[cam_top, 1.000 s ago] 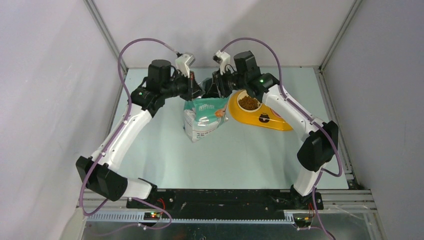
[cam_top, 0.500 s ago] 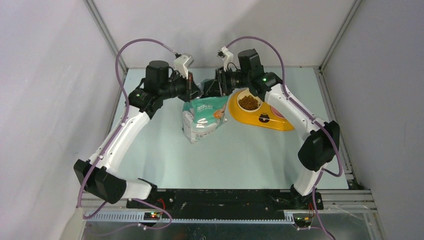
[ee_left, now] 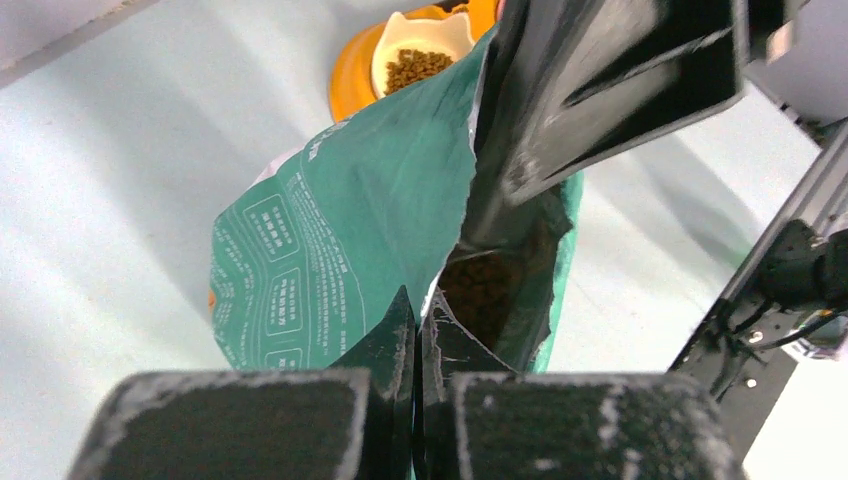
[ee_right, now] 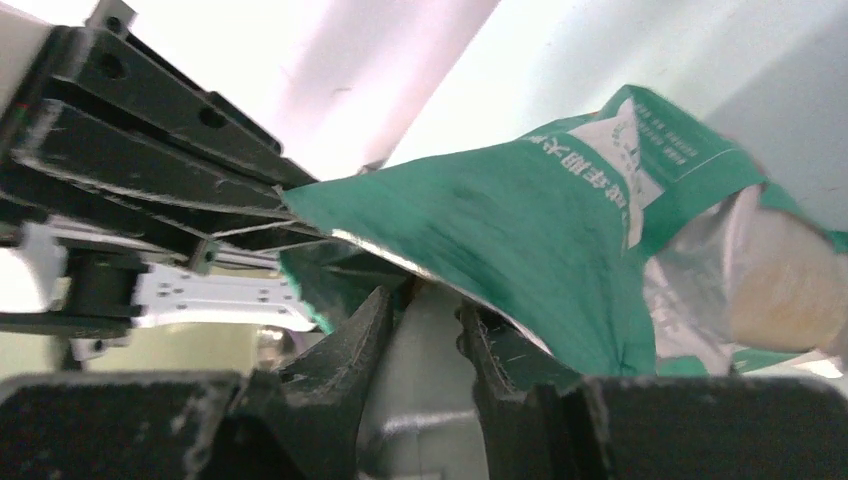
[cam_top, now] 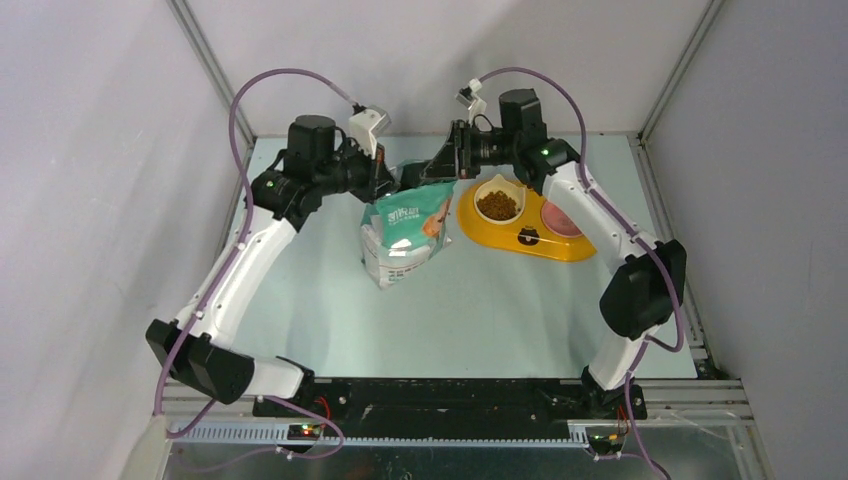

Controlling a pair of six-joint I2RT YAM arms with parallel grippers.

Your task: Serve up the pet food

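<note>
The teal-and-white bag (cam_top: 405,232) hangs slightly above the table's middle back. My left gripper (cam_top: 386,181) is shut on its torn top edge (ee_left: 432,300) and holds the mouth open. Pet food shows as a dark brown heap inside the bag (ee_left: 488,290) and fills the white bowl (cam_top: 497,205) of the yellow feeder (cam_top: 520,240). My right gripper (cam_top: 441,165) reaches into the bag's mouth from the right. It is shut on the pale handle of the clear scoop (ee_right: 425,370), whose cup is hidden inside the bag (ee_right: 520,225).
The feeder's second, pink bowl (cam_top: 562,222) lies right of the filled one, under the right forearm. The two wrists stand close together over the bag. The back wall and the frame posts are just behind them.
My right wrist has swung up and to the right, uncovering more of the pink bowl, with its fingers still at the bag's mouth. The bag and my left gripper have shifted slightly left.
</note>
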